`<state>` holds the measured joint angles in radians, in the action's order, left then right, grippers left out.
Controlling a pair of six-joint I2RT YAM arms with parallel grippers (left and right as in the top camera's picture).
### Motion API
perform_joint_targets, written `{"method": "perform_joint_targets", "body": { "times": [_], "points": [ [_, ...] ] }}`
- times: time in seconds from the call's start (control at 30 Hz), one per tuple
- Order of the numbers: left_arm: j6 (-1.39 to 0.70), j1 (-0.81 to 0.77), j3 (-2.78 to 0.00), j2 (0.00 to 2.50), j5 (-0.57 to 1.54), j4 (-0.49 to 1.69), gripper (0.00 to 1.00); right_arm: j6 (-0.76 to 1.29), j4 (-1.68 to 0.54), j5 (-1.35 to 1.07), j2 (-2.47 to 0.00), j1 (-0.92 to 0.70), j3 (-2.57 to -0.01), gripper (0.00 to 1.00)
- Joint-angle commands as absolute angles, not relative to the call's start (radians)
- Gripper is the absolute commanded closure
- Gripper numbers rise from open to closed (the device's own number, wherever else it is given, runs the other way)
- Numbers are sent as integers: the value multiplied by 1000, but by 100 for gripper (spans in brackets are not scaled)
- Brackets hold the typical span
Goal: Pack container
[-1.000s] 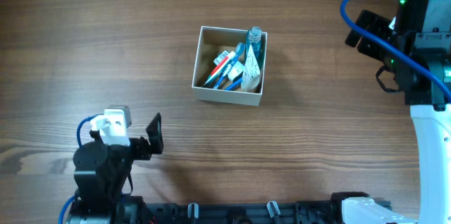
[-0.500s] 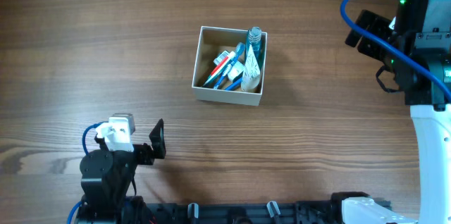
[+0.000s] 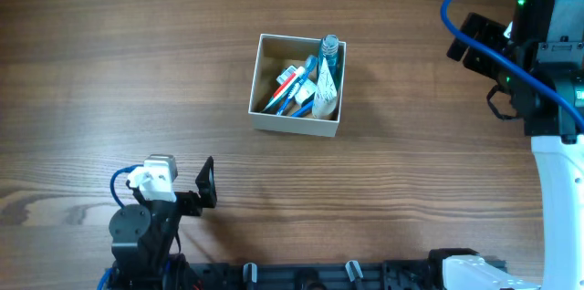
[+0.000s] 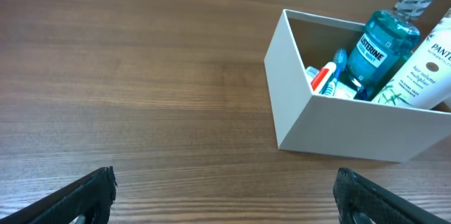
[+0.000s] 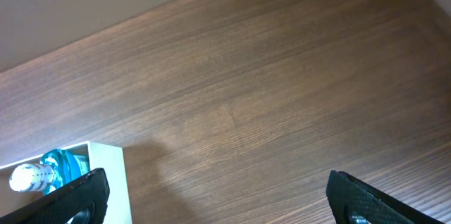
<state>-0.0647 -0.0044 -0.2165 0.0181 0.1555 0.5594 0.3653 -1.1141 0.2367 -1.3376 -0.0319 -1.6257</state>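
Observation:
The container (image 3: 265,78) is a square white box with a tan inside, at the middle of the wood table. It holds a teal mouthwash bottle (image 3: 329,55), a white tube (image 3: 323,89), and red and blue toothbrushes (image 3: 286,85). It also shows in the left wrist view (image 4: 331,129) with the mouthwash bottle (image 4: 380,51), and its corner shows in the right wrist view (image 5: 106,175). My left gripper (image 3: 206,184) is open and empty at the near left, well short of the box. My right gripper (image 3: 467,38) is open and empty at the far right, raised above the table.
The white right forearm is at the right edge. A black rail (image 3: 347,276) runs along the near edge. Bare wood (image 3: 137,53) lies around the box.
My left arm has drawn back toward the near edge, its gripper moving slightly nearer and to the right. The right arm and the box have not moved.

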Motion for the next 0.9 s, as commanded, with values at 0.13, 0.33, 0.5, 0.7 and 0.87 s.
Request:
{"method": "perform_joint_targets", "body": {
  "times": [0.13, 0.33, 0.5, 0.7, 0.87],
  "points": [
    [-60, 2, -192, 3, 194, 557, 0, 367, -1111, 236, -1332, -31, -1644, 0],
    [-60, 2, -157, 4, 194, 601, 0, 367, -1111, 236, -1332, -31, -1644, 0],
    [-59, 2, -157, 5, 194, 598, 0, 367, -1111, 236, -1332, -31, -1644, 0],
    [-60, 2, -157, 5, 194, 598, 0, 367, -1111, 236, -1332, -31, -1644, 0],
    [-59, 2, -157, 5, 194, 598, 0, 367, -1111, 236, -1332, -31, -1644, 0]
  ]
}}
